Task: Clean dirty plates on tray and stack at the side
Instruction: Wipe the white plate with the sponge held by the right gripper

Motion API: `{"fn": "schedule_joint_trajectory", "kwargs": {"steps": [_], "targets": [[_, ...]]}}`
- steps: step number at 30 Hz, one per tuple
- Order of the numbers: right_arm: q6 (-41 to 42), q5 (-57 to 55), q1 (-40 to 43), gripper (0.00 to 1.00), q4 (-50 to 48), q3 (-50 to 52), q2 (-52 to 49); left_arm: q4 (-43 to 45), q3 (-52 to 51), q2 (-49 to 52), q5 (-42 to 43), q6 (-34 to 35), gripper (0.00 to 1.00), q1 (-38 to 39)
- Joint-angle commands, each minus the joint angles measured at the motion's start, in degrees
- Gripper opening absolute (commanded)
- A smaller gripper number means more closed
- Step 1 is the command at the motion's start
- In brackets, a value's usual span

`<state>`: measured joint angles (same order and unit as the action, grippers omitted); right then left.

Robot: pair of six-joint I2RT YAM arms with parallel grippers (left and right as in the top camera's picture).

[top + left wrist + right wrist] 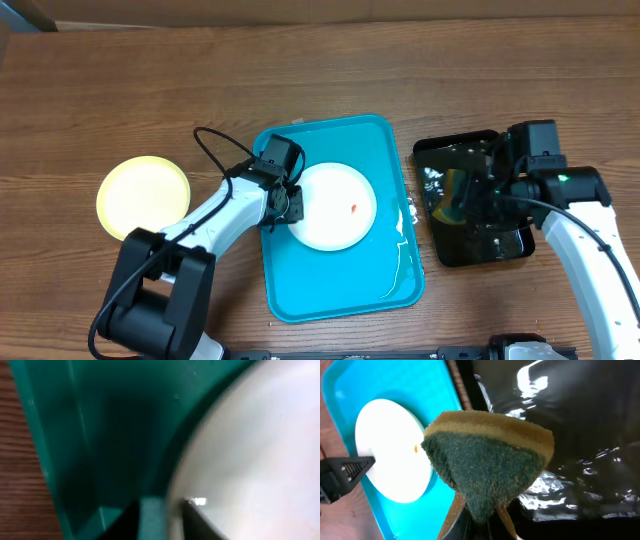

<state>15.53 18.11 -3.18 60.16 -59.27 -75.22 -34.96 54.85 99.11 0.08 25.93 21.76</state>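
Observation:
One white plate (335, 205) with a small red-orange smear lies on the blue tray (330, 290). The pale yellow plate (143, 195) sits on the table at the left, off the tray. No second white plate shows. My left gripper (292, 205) is at the white plate's left rim. In the left wrist view its fingers (162, 520) straddle the rim of the plate (260, 435), over the tray (100, 435). My right gripper (487, 525) is shut on a yellow-and-green sponge (490, 460). It holds the sponge above the black tray (500, 250).
The glossy black tray (580, 410) holds wet, shiny liquid and stands right of the blue tray (395, 380). The white plate (390, 450) and my left fingertip (345, 472) show in the right wrist view. Wooden table lies all around.

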Motion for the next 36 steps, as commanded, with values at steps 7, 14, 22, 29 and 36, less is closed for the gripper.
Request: {"fn": "schedule_joint_trajectory", "kwargs": {"steps": [7, 14, 22, 29, 36], "targets": [[-1.84, 1.53, -14.16, 0.04, -8.04, -1.07, -0.57, 0.72, 1.03, 1.86, 3.67, -3.67, 0.04, 0.02], [8.81, 1.05, -24.74, 0.04, -22.36, -0.81, -9.53, 0.50, 1.03, 1.86, 7.48, -4.33, 0.04, 0.02], [13.31, 0.96, -31.12, 0.04, -34.60, -0.81, -24.61, 0.55, 1.03, 1.86, 7.26, -4.33, 0.04, 0.02], [19.93, -4.26, -29.88, 0.04, -32.17, -0.81, -30.34, 0.79, 1.03, 1.86, 6.56, -4.07, 0.04, -0.11], [26.71, -16.44, -26.14, 0.04, -18.71, -0.81, -30.40, 0.52, 1.01, 1.86, 3.96, -1.05, 0.04, -2.23]]}}
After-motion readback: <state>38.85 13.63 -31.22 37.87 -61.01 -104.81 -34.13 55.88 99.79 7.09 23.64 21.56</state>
